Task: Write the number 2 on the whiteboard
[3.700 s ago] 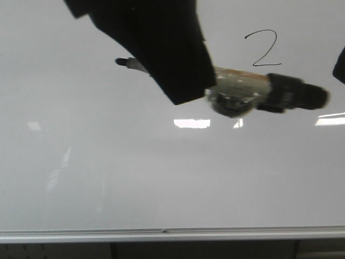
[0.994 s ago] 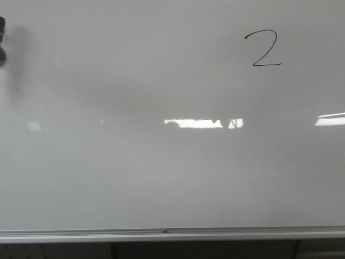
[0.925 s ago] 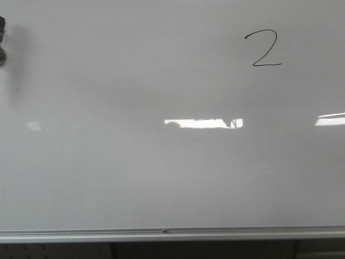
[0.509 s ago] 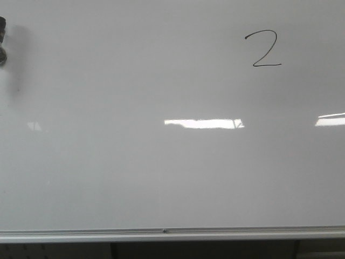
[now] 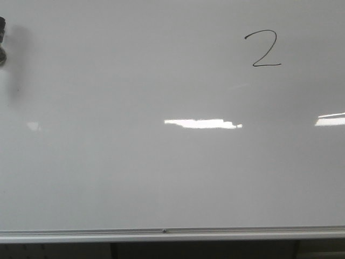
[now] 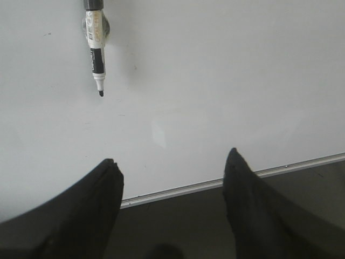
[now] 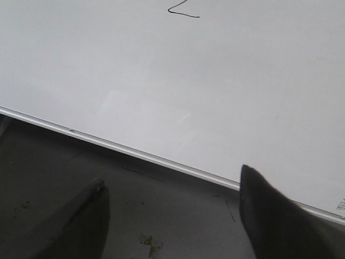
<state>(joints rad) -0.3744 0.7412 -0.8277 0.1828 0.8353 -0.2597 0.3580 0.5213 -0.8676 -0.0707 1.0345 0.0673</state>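
Observation:
The whiteboard (image 5: 161,178) fills the front view, its silver rail (image 5: 161,235) along the near edge. The number 2 (image 5: 263,48) stands drawn in thin black line at the far right; its base stroke shows in the right wrist view (image 7: 183,13). A black-tipped marker (image 6: 96,56) lies on the board in the left wrist view; its end shows at the far left edge of the front view (image 5: 2,40). My left gripper (image 6: 172,162) is open and empty near the rail. My right gripper (image 7: 171,183) is open and empty over the dark surface before the rail.
Bright light reflections (image 5: 202,123) lie across the board's middle and right edge. A dark table surface (image 7: 135,216) with small scratches and a yellowish stain runs in front of the rail. The board also fills the left wrist view (image 6: 215,81).
The arm and marker that crossed the board 3.7 s ago are no longer there: the arm has left the front view, and the marker lies at its far left edge. Over the last second only the light reflection has shifted slightly; the 2 is unchanged.

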